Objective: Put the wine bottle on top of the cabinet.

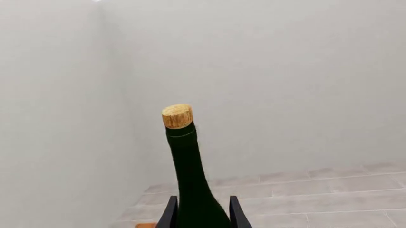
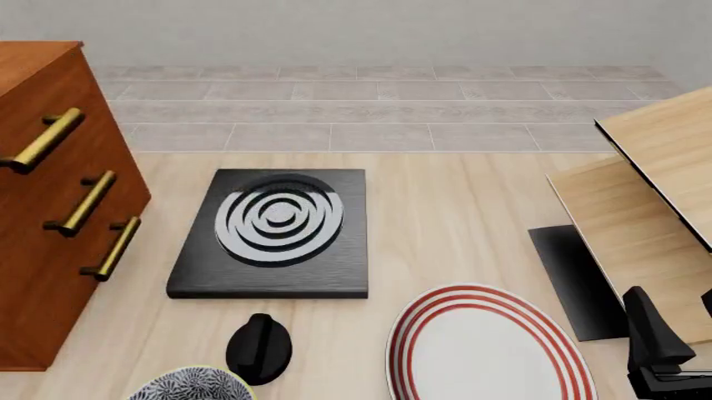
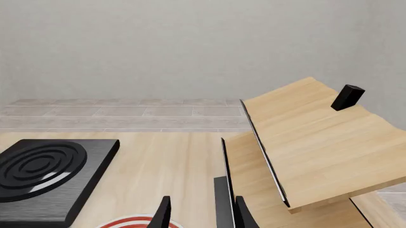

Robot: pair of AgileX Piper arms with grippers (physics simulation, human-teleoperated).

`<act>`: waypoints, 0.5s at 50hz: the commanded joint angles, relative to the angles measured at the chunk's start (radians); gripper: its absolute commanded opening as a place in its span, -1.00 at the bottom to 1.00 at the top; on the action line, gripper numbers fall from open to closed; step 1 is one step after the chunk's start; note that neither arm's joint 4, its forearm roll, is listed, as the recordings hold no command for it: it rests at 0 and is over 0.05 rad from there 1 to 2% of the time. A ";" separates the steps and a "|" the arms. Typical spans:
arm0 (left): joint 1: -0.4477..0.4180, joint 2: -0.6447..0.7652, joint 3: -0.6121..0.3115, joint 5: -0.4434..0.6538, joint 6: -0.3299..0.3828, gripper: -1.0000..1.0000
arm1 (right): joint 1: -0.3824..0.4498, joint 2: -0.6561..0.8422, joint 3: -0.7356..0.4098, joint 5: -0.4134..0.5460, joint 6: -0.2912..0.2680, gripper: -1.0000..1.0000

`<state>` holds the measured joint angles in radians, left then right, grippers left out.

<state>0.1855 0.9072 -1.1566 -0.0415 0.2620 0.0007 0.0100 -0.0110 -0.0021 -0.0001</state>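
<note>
The wine bottle (image 1: 190, 180), dark green with a tan cork (image 1: 177, 116), shows only in the left wrist view. It stands upright between the black fingers (image 1: 169, 213) of my left gripper (image 1: 201, 209), which is shut on its lower neck; its body and label are hidden. The front view shows neither the bottle nor the left arm. The cabinet (image 2: 45, 250), reddish-brown with three brass handles, stands at the table's left edge. My right gripper (image 2: 656, 350) hangs low at the front right, open (image 3: 201, 211), with nothing held.
A black slab with concentric rings (image 2: 278, 233) lies mid-table. In front of it are a black knob (image 2: 259, 346), a red-striped plate (image 2: 484, 346) and a patterned bowl (image 2: 192, 385). Pale wood panels (image 2: 656, 192) lean at the right over a dark mat (image 2: 573, 275).
</note>
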 commanded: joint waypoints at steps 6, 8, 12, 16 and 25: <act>0.074 0.035 0.006 -0.041 0.007 -1.00 | 0.000 0.000 0.000 0.000 0.000 1.00; 0.076 0.036 0.009 -0.046 0.011 -1.00 | 0.000 0.000 0.000 0.000 0.000 1.00; 0.096 0.053 0.013 -0.064 0.006 -1.00 | 0.000 0.000 0.000 0.000 0.000 1.00; 0.123 0.071 0.017 -0.085 -0.003 -1.00 | 0.000 0.000 0.000 0.000 0.000 1.00; 0.166 0.102 0.033 -0.123 -0.012 -1.00 | 0.000 0.000 0.000 0.000 0.000 1.00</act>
<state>0.3042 0.9794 -1.1297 -0.1227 0.2405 0.0007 0.0100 -0.0110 -0.0021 -0.0001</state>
